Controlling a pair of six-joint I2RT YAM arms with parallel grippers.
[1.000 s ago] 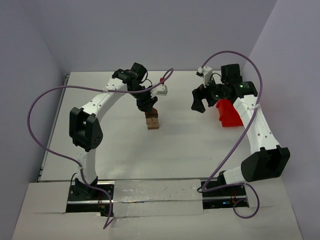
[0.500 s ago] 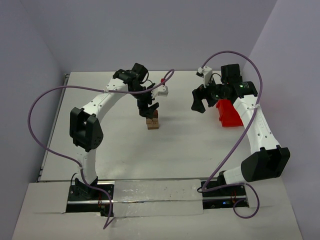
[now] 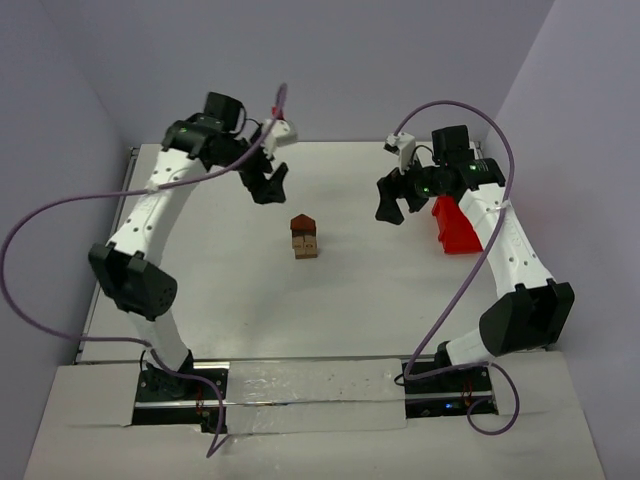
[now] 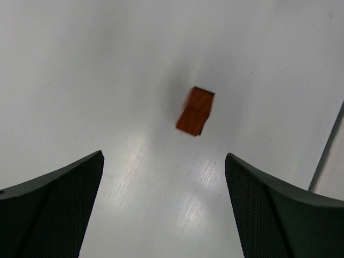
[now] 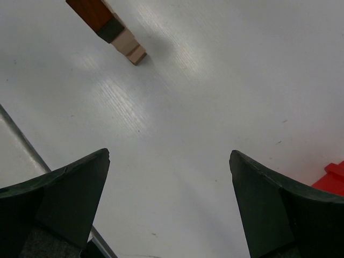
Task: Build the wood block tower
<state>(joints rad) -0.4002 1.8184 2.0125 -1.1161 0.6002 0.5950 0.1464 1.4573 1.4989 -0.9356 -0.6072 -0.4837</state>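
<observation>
Tower (image 3: 304,236): stacked at centre of table (image 3: 220,290), reddish-brown piece on top, tan at base, standing free
Left gripper (image 3: 268,183): fingers spread wide, empty, well apart from stack
Right gripper (image 3: 392,200): fingers spread wide, empty, near red bin (image 3: 458,228)
Remaining: likely nothing; no loose blocks visible

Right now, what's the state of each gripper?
Left gripper: open, empty.
Right gripper: open, empty.

Robot lab, plain walls (image 3: 330,60), white table (image 3: 350,290)
</observation>
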